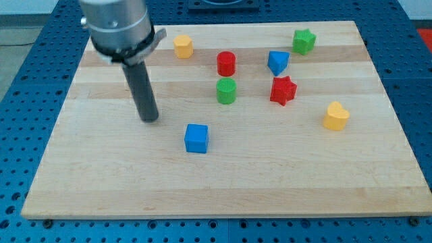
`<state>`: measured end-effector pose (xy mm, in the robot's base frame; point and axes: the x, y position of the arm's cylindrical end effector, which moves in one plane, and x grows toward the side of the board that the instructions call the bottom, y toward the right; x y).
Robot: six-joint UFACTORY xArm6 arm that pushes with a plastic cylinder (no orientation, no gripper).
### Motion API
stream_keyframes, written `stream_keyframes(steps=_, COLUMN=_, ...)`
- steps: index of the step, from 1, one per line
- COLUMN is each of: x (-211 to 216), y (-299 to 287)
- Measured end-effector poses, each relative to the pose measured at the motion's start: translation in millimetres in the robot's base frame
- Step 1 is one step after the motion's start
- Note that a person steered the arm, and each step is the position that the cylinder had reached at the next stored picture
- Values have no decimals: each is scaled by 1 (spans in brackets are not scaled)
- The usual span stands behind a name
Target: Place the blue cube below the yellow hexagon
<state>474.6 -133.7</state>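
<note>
The blue cube (196, 138) lies near the middle of the wooden board, toward the view's bottom. The yellow hexagon (183, 46) sits near the board's top edge, left of centre, well above the cube. My tip (149, 119) rests on the board to the left of the blue cube and a little above it, a clear gap apart. The rod rises from the tip to the arm's grey body at the view's top left.
A red cylinder (227, 64) and a green cylinder (226, 91) stand right of the hexagon. A blue triangular block (277, 63), a red star (283, 90), a green star (304, 41) and a yellow heart (335, 116) lie toward the right. The board (101, 189) sits on a blue perforated table.
</note>
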Motion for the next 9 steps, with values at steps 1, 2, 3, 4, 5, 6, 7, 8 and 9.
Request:
stream_keyframes(steps=1, x=47, y=26)
stream_keyframes(steps=2, x=79, y=85)
stream_keyframes(steps=3, x=80, y=125)
stream_keyframes(steps=4, x=56, y=113)
stream_keyframes(steps=5, x=41, y=77)
stream_keyframes(steps=6, x=37, y=67)
stream_keyframes(steps=7, x=58, y=62)
stream_keyframes(steps=8, x=59, y=37)
stream_keyframes(steps=9, x=47, y=16)
